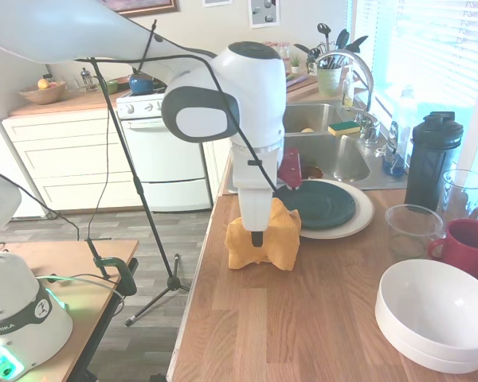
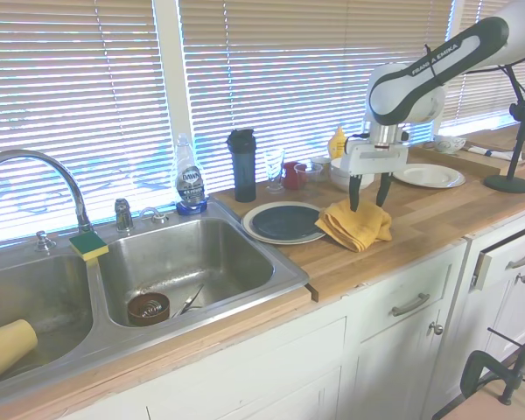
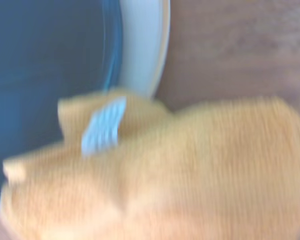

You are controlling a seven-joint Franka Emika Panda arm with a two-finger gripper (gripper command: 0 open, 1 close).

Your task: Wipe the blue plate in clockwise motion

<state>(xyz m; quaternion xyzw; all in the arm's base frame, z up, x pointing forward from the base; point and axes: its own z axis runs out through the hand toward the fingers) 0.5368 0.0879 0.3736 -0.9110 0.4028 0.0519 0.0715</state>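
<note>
One end effector (image 2: 370, 205) spread wide above yellow cloth (image 2: 357, 224), beside blue plate (image 2: 284, 221) on cream plate (image 2: 250, 226)

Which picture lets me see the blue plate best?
The second exterior view: the whole blue plate shows, sitting on the cream plate. In the first exterior view the arm hides its left edge. The wrist view shows the blue plate only in part, blurred.

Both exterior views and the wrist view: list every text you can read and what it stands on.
"DAWN": soap bottle by the sink.
"FRANKA EMIKA": arm link in the second exterior view.
"KA EMIKA", cut off at the frame edge: robot base in the first exterior view.
Light blue tag on the yellow cloth: too blurred to read.
</note>
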